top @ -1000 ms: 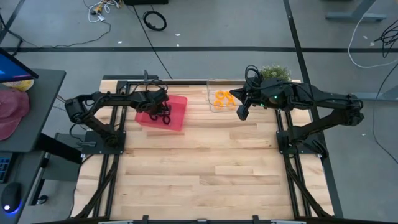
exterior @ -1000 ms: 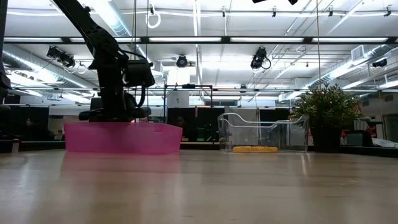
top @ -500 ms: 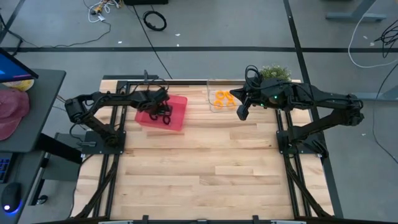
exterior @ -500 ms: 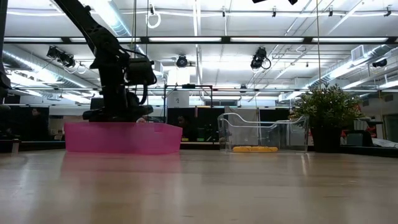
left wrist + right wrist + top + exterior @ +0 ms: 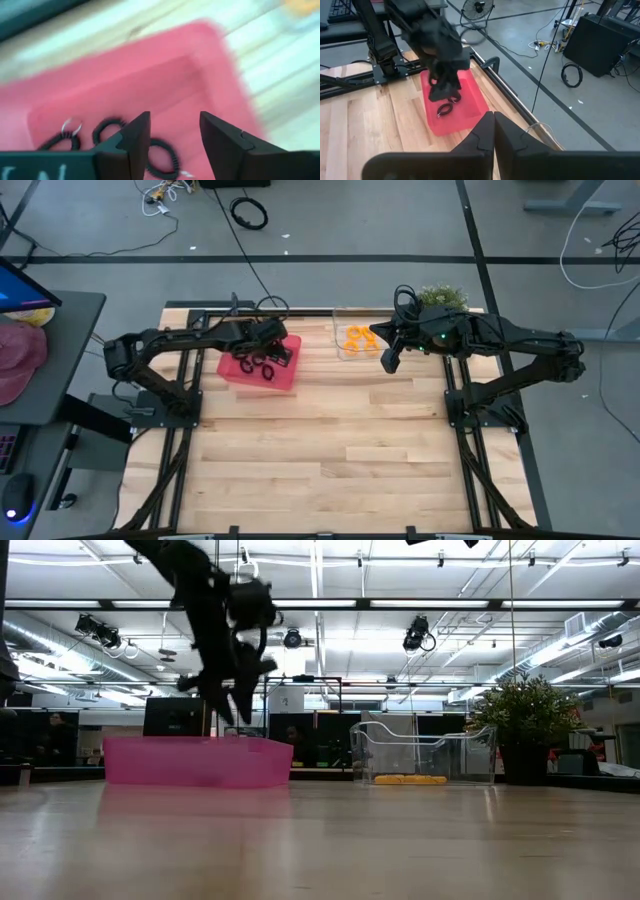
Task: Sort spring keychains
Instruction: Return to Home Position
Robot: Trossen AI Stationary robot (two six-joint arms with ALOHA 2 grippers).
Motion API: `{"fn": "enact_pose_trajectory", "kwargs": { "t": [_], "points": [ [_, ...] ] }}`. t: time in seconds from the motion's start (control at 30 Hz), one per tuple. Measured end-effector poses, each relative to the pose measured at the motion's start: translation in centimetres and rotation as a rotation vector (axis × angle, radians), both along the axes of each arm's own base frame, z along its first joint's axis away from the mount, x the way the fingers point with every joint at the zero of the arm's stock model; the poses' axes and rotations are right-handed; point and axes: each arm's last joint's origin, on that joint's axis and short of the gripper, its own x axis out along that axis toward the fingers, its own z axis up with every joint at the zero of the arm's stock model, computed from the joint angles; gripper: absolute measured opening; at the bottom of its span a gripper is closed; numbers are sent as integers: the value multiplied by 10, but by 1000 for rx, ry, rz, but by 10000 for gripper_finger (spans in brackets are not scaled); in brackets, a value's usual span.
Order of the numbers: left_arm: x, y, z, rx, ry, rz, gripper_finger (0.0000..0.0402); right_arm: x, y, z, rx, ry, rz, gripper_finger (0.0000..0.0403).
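The left gripper (image 5: 173,116) hangs above the pink bin (image 5: 290,377), clear of its rim. Its jaws are a little open, with nothing between them. The bin stands on the counter (image 5: 330,450) near the back edge, toward the left corner. On its floor lie the black keychains (image 5: 262,367), several small coils close together. Near it, about the middle of the back edge, stands the clear bin (image 5: 420,745) with the orange keychains (image 5: 355,338) inside. The right gripper (image 5: 388,361) waits at the clear bin's right side, jaws pressed together and empty. A small plant (image 5: 442,295) stands toward the back right corner.
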Motion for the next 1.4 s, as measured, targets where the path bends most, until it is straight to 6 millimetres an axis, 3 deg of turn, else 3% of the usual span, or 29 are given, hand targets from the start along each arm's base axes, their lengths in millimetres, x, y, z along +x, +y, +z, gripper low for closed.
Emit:
{"fn": "enact_pose_trajectory", "kwargs": {
  "t": [0.2,0.43,0.7,0.83,1.1,1.2,1.4],
  "points": [
    [13,-32,59,152,-67,-124,154,0,0,0,0,1,0,8],
    [9,-80,120,277,-203,-415,136,-1,0,-1,0,10,1,8],
    [-5,-128,166,324,-512,-711,131,0,0,-1,-1,10,1,8],
    [-4,-142,173,370,-583,-804,130,0,0,-1,1,9,0,8],
    [8,-147,139,352,-704,-784,121,0,0,-1,8,4,-1,8],
    [6,-146,143,377,-823,-781,94,0,0,-1,8,3,-2,8],
    [-8,-138,150,371,-886,-817,9,0,0,-1,8,3,-2,8]
  ]
}}
